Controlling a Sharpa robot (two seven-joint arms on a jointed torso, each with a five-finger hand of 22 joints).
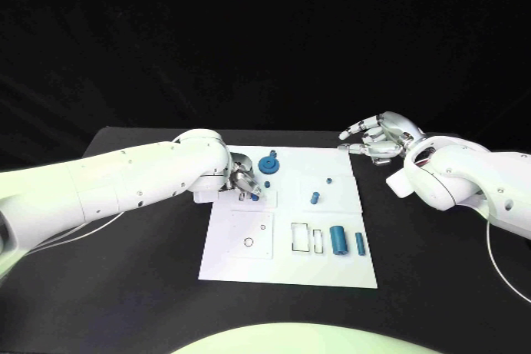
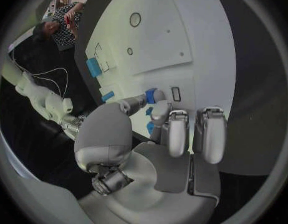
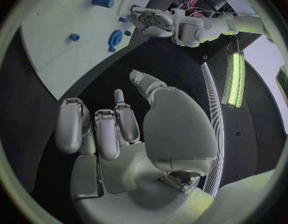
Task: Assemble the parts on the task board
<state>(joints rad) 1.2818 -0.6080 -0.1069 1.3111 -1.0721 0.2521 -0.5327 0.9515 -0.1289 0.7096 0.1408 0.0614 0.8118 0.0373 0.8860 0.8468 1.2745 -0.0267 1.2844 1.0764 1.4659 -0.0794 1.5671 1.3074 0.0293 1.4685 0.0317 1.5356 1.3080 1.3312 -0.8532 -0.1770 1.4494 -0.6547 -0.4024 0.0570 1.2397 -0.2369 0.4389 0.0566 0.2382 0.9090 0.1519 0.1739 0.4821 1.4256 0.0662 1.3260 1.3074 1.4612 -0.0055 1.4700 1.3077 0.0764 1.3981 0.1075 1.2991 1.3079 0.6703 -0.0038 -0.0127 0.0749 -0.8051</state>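
White rectangular task board (image 1: 290,266) lies mid black tabletop (image 1: 133,292), no writing readable | left hand (image 1: 245,181) fingers (image 2: 155,95) pinched on small blue cylindrical part (image 2: 154,95) over board | right hand (image 1: 380,137) held off board, fingers apart, nothing held

Legible text: none on any surface.
White rectangular task board (image 1: 285,262): bears thin black outlines only, circles and rectangles; no letters or numbers can be read.
Small blue plastic parts (image 1: 338,236): unmarked.
White arm casings (image 1: 122,181): no brand or label can be read.
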